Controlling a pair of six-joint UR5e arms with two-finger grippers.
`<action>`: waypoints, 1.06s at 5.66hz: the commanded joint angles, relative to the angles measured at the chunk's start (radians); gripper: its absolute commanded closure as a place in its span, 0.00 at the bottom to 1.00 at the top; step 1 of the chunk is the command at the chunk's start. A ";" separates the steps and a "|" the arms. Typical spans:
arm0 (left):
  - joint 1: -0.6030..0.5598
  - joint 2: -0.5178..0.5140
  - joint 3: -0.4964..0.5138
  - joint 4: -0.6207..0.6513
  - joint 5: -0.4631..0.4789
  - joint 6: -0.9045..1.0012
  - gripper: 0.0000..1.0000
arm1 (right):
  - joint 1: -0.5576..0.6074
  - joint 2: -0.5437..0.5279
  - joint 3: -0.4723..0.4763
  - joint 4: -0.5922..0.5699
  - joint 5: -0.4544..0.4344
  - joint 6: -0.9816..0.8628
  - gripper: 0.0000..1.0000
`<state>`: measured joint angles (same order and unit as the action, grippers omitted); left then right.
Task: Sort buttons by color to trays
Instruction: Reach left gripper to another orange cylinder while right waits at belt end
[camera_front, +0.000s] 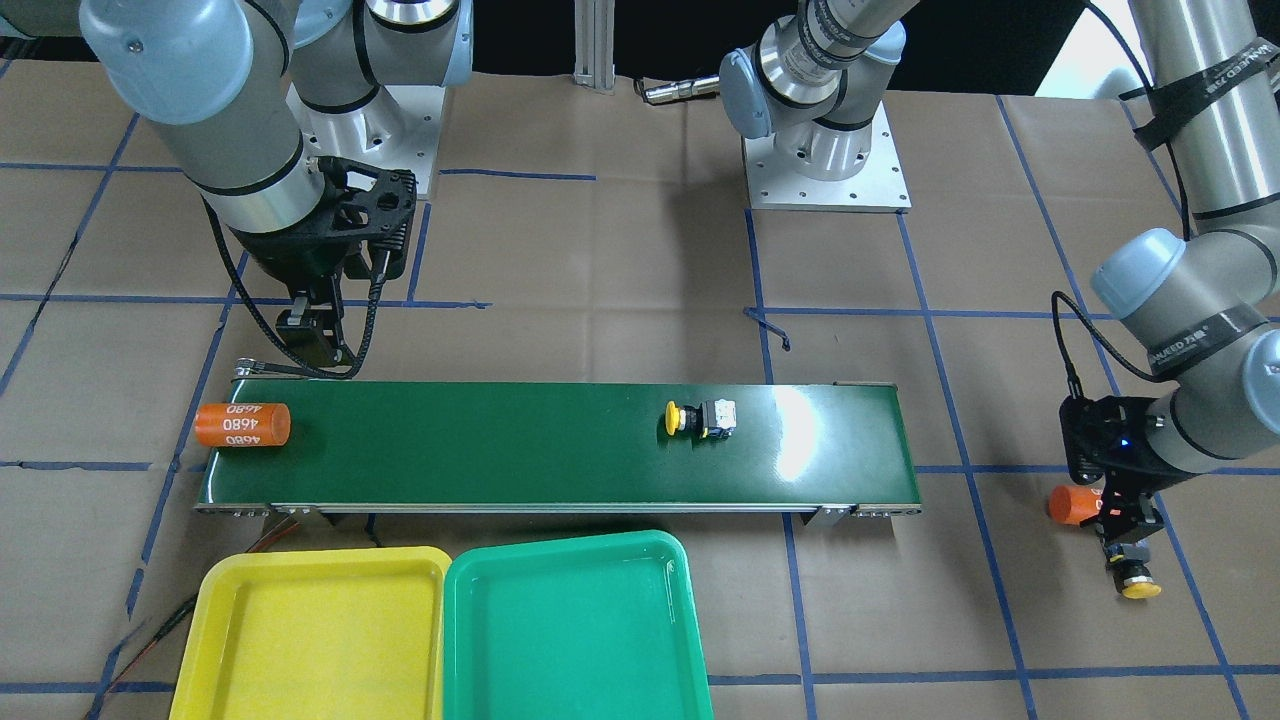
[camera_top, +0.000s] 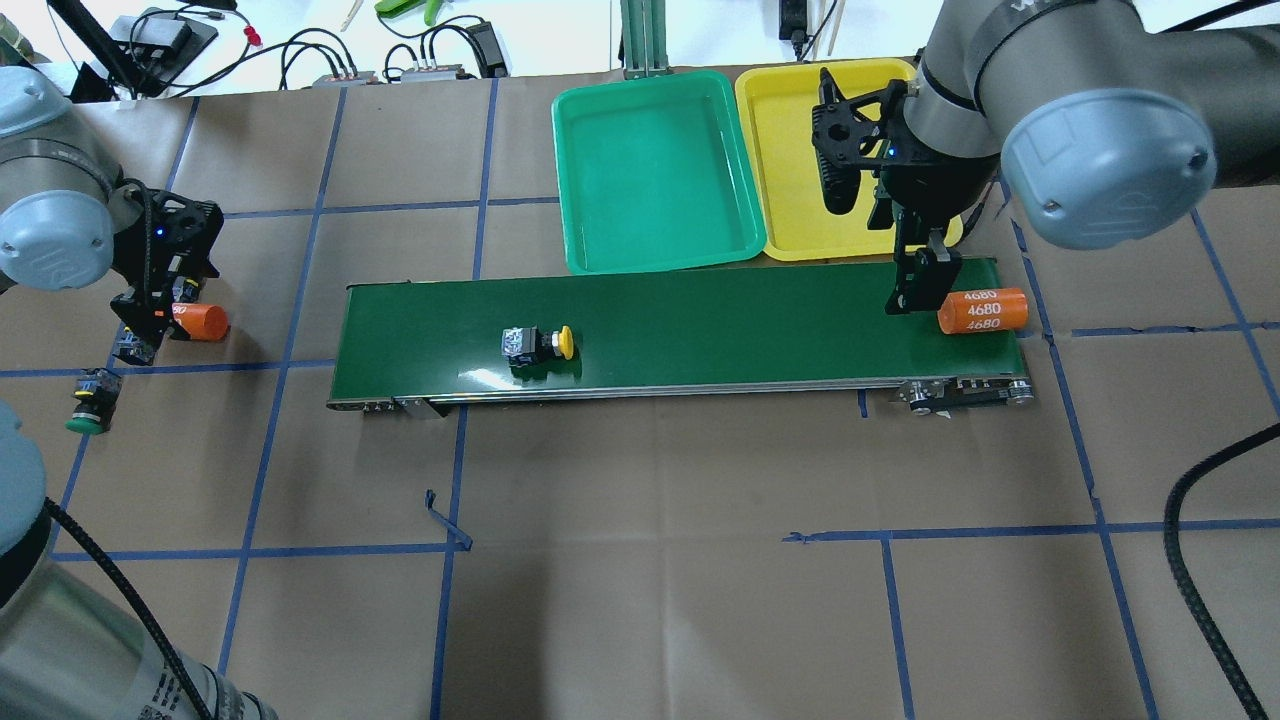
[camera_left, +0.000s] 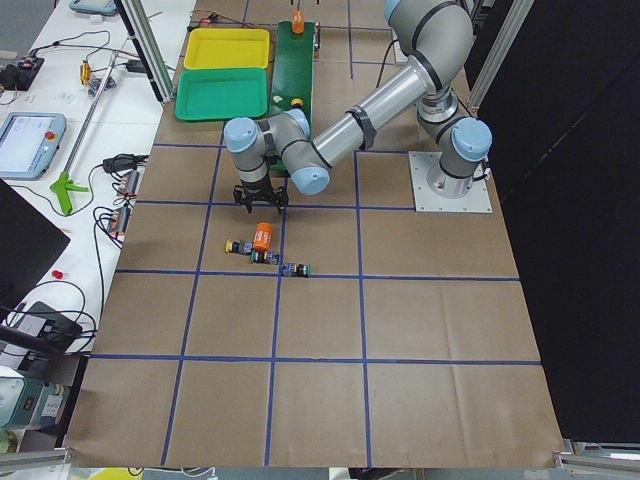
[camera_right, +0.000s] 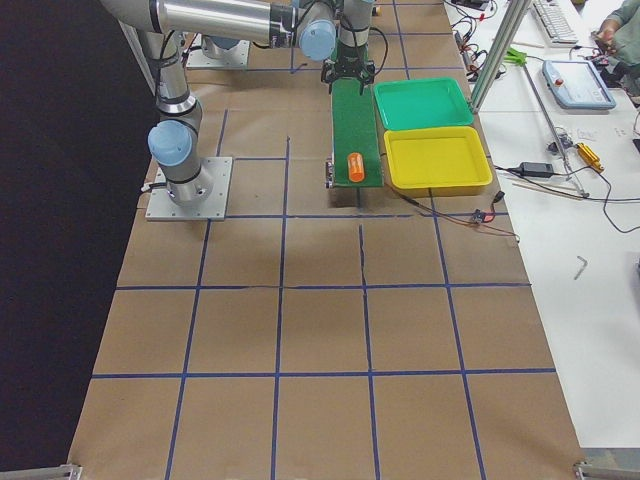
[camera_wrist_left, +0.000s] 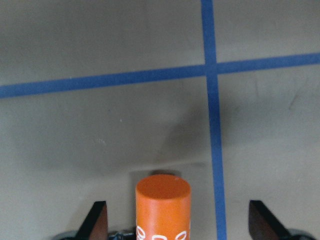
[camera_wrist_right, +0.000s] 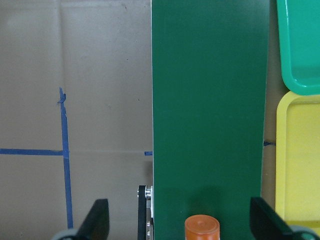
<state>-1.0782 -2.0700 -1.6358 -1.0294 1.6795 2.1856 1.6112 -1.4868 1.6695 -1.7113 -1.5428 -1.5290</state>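
Yellow-capped button (camera_top: 538, 344) lies sideways mid conveyor belt (camera_top: 700, 320), untouched.
Hard plastic, probably light. The round cap looks slick, so take the boxy black-grey body across its flats. Left pincer (camera_top: 135, 335) and right pincer (camera_top: 915, 290) both gape, each over an orange cylinder (camera_top: 983, 310), clamping nothing. Glossy yellow tray (camera_top: 780, 150) sits beside the belt.

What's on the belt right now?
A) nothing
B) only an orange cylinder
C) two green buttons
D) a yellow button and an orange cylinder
D: on the belt, a yellow button lies near the middle and an orange cylinder sits at one end.
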 joint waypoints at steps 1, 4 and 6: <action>0.032 -0.045 0.031 0.045 -0.006 0.077 0.01 | 0.004 0.011 0.001 -0.001 -0.002 0.006 0.00; 0.032 -0.119 0.030 0.072 -0.015 0.075 0.29 | 0.129 0.133 0.001 -0.138 -0.003 0.099 0.00; 0.027 -0.098 0.036 0.069 -0.012 0.066 1.00 | 0.148 0.186 0.004 -0.163 -0.002 0.127 0.00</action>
<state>-1.0476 -2.1795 -1.6011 -0.9580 1.6676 2.2552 1.7484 -1.3290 1.6722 -1.8551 -1.5458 -1.4190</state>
